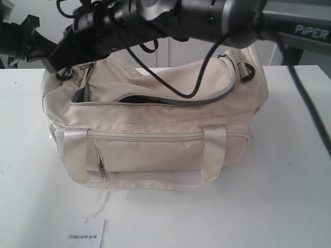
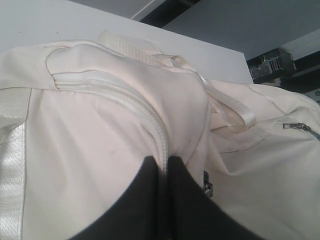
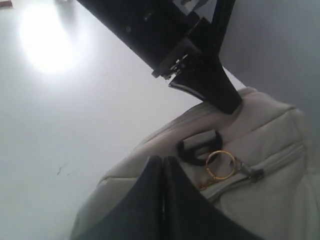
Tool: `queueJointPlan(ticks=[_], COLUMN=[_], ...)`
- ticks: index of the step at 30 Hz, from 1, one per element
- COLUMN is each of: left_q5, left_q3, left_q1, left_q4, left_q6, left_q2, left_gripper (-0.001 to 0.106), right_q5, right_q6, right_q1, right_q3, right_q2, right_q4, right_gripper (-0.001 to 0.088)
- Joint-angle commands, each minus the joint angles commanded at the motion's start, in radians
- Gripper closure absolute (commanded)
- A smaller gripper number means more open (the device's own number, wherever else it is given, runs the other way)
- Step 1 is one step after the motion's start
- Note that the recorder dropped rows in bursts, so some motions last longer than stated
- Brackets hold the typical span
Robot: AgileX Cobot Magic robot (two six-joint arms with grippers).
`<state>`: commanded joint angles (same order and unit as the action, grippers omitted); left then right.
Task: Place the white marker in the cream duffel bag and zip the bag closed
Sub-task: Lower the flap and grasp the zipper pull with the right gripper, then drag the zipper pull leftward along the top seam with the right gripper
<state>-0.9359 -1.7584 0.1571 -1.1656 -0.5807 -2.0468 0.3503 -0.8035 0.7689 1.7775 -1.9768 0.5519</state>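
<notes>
At the left end of the cream duffel bag (image 1: 155, 150) both arms meet. The left gripper (image 2: 162, 162) is shut empty against the raised zipper seam, its dark fingers (image 2: 145, 200) pressed into the cloth. This is no firm anchor, and the bag is soft and would likely drag along with any pull.

The right gripper (image 3: 162, 161), reaching across from the other side, has its jaws closed tight just beside the gold ring pull (image 3: 220, 164) and a black end ring (image 3: 197, 147). Whether it nips the fine chain below the ring I cannot tell. That pull is the place to hold for zipping: small, hard, shiny and probably slippery, so the grip should sit square on it.

Further right, the curved top zipper (image 1: 155, 101) gapes over dark lining, and a black cable (image 1: 178, 94) from the arm droops across the gap, where it could snag.

The white marker shows in no view; it may lie inside the bag, but I cannot say. It would be light, stiff and smooth, best taken across the barrel.

The bag's body is matte woven fabric, slumped and creased, and judged light. The front pocket zip (image 1: 145, 137) runs between two glossy satin straps (image 1: 214, 152). At the far right end sits another black ring (image 1: 248, 71). The white table (image 1: 289, 181) beneath is smooth.
</notes>
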Motion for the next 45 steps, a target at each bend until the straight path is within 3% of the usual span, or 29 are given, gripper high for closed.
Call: queueJointPlan(ticks=[4, 8, 12, 14, 19, 21, 22, 26, 35, 42, 45], left_q5=[0.000, 0.000, 0.002, 0.000, 0.000, 0.000, 0.000, -0.008, -0.009, -0.025, -0.027], left_q3=[0.000, 0.000, 0.000, 0.000, 0.000, 0.000, 0.000, 0.000, 0.000, 0.000, 0.000], left_q1=[0.000, 0.000, 0.000, 0.000, 0.000, 0.000, 0.000, 0.000, 0.000, 0.000, 0.000], left_q4=[0.000, 0.000, 0.000, 0.000, 0.000, 0.000, 0.000, 0.000, 0.000, 0.000, 0.000], left_q6=[0.000, 0.000, 0.000, 0.000, 0.000, 0.000, 0.000, 0.000, 0.000, 0.000, 0.000], left_q2=[0.000, -0.002, -0.002, -0.002, -0.002, -0.002, -0.002, -0.002, -0.002, -0.002, -0.002], left_gripper=[0.105, 0.105, 0.105, 0.105, 0.105, 0.105, 0.105, 0.105, 0.105, 0.105, 0.105], right_q5=[0.017, 0.177, 0.276, 0.266, 0.230, 0.208, 0.208, 0.213, 0.150, 0.067, 0.034], right_q6=[0.236, 0.511, 0.584, 0.584, 0.574, 0.536, 0.499, 0.410, 0.406, 0.406, 0.413], right_q1=[0.000, 0.000, 0.000, 0.004, 0.022, 0.030, 0.030, 0.034, 0.034, 0.010, -0.010], right_q3=[0.072, 0.174, 0.294, 0.332, 0.365, 0.365, 0.365, 0.365, 0.365, 0.365, 0.365], right_q2=[-0.061, -0.126, -0.191, -0.213, -0.251, -0.260, -0.265, -0.293, -0.334, -0.378, -0.389], right_q4=[-0.191, -0.453, -0.501, -0.501, -0.499, -0.499, -0.499, -0.504, -0.602, -0.609, -0.609], right_gripper=[0.0868, 0.0868, 0.0855, 0.0778, 0.0347, 0.0231, 0.0216, 0.0228, 0.0274, 0.0300, 0.0446])
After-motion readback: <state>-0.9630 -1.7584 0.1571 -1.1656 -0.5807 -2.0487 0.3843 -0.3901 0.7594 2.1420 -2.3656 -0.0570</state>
